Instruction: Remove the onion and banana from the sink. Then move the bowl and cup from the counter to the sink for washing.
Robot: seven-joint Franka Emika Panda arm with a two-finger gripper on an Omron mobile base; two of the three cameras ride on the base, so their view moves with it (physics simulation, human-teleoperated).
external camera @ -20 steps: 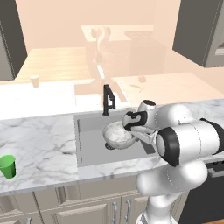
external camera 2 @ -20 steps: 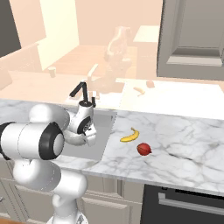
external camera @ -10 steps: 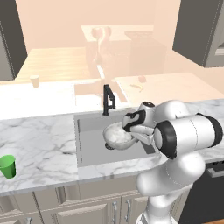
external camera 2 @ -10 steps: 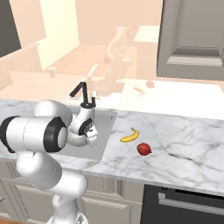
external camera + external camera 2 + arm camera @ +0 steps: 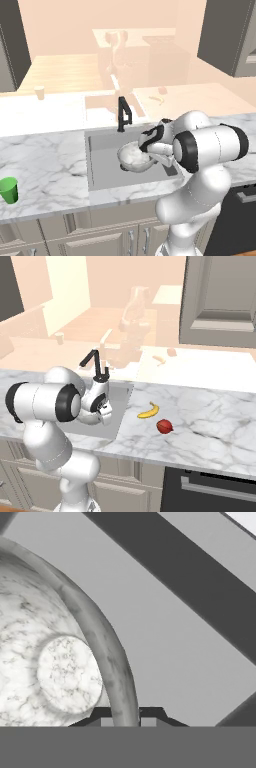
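Low inside the grey sink [image 5: 102, 172] hangs the speckled grey-white bowl [image 5: 133, 156], tilted, with my gripper [image 5: 146, 149] shut on its right rim. In the hand view the bowl's rim [image 5: 107, 647] runs down between my fingertips, where the gripper [image 5: 126, 716] pinches it over the sink floor [image 5: 170, 637]. The yellow banana [image 5: 148, 411] and the red onion [image 5: 164, 426] lie on the marble counter [image 5: 210, 421] right of the sink. Far left on the counter stands the green cup [image 5: 8, 190], upright and well away from the gripper.
A black faucet [image 5: 122, 114] rises at the back edge of the sink, just behind the bowl. My arm's bulky white elbow [image 5: 210, 147] hangs over the sink's right edge. A dark oven front [image 5: 215, 488] sits below the counter on the right.
The bowl and gripper have sunk slightly lower into the sink. The arm's elbow has shifted a little; banana, onion and cup have stayed put.
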